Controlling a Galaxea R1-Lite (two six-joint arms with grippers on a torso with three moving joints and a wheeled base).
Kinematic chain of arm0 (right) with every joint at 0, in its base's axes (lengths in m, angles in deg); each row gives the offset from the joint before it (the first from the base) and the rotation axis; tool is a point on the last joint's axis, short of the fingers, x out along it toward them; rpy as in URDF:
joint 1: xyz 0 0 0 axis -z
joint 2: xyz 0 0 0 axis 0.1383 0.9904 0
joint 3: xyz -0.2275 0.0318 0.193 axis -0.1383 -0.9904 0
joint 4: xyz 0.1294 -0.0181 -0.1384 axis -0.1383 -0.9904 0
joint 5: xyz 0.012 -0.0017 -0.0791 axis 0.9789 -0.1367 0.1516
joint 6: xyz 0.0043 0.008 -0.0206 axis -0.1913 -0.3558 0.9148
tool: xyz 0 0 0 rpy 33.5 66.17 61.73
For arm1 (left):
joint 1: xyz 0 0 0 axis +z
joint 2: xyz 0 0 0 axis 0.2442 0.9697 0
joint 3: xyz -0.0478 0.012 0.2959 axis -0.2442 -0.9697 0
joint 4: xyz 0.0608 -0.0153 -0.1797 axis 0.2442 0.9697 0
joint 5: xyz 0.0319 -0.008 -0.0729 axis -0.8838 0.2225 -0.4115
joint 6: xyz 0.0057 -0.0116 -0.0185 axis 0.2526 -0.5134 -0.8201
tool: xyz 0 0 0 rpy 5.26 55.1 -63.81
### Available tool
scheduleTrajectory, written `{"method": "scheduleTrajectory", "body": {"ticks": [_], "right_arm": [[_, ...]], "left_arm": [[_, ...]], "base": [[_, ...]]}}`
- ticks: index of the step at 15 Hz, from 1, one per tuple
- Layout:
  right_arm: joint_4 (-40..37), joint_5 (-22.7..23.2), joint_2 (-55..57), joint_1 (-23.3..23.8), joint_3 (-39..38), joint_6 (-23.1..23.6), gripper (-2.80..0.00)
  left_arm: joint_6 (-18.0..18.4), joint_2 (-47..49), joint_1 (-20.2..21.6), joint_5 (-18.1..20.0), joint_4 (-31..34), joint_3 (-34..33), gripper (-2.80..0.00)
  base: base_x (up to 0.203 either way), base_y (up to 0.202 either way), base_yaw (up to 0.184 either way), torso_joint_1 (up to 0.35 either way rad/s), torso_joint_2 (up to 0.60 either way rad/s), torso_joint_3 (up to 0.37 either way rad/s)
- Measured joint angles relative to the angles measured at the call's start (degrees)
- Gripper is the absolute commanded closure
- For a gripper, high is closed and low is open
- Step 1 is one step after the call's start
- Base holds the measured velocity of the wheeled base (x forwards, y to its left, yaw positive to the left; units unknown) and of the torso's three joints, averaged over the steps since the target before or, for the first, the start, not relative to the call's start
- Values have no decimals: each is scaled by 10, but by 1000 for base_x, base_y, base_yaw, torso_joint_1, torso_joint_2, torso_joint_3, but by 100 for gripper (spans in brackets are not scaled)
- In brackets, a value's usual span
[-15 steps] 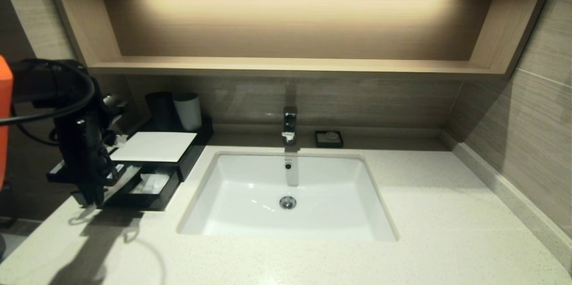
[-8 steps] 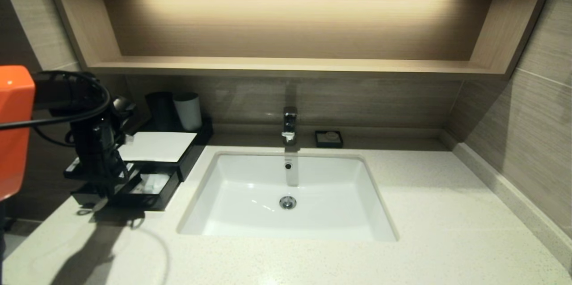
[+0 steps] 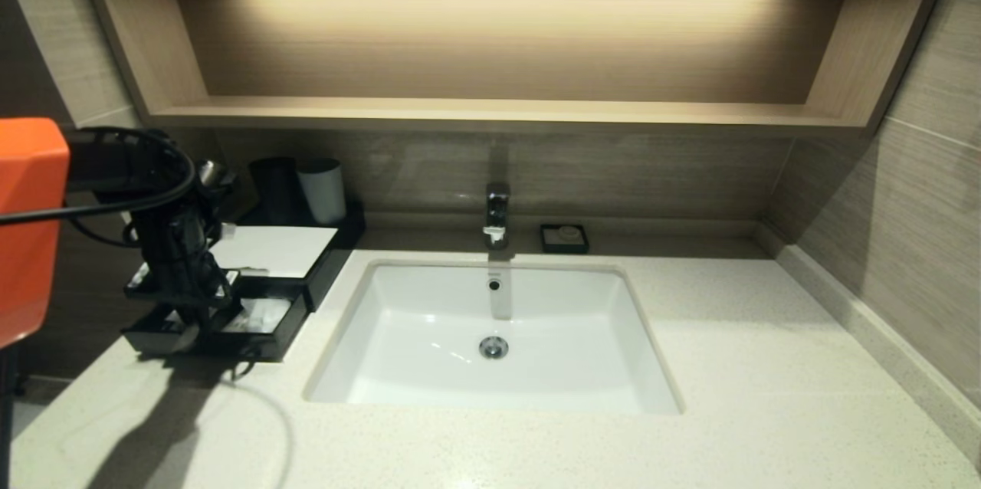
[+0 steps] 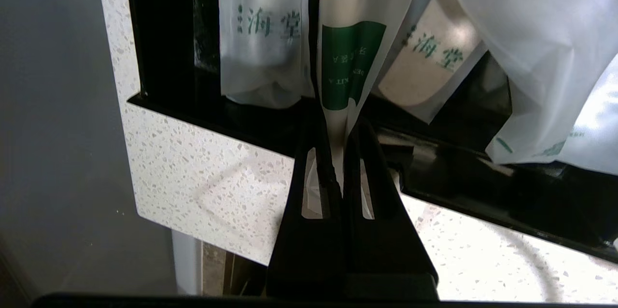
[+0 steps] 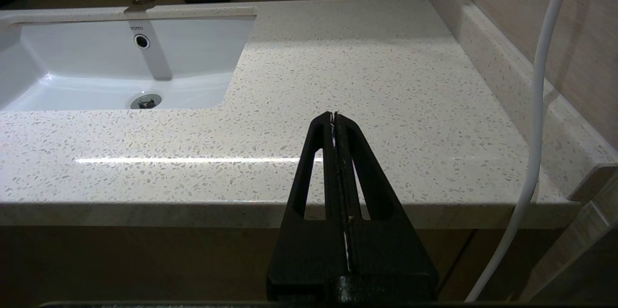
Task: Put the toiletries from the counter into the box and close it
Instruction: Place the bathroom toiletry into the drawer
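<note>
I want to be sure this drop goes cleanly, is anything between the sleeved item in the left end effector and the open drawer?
Nothing visible blocks it. The left end effector is shut on the green-banded sleeve, which hangs over the box's open drawer. Other sachets already lie in it, beside the sleeve.

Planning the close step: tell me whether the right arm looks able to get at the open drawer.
Probably not. The right gripper sits shut off the counter's front edge by the right wall, and the sink lies between it and the drawer, where the left gripper grips a sleeve.
</note>
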Motion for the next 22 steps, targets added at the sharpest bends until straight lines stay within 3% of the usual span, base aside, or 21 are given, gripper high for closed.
{"method": "scheduleTrajectory", "body": {"ticks": [22], "right_arm": [[0,0,0,0,0,0,0]], "left_arm": [[-6,25,-3,-5,-141,0,0]], "base": [[0,0,0,0,0,0]]}}
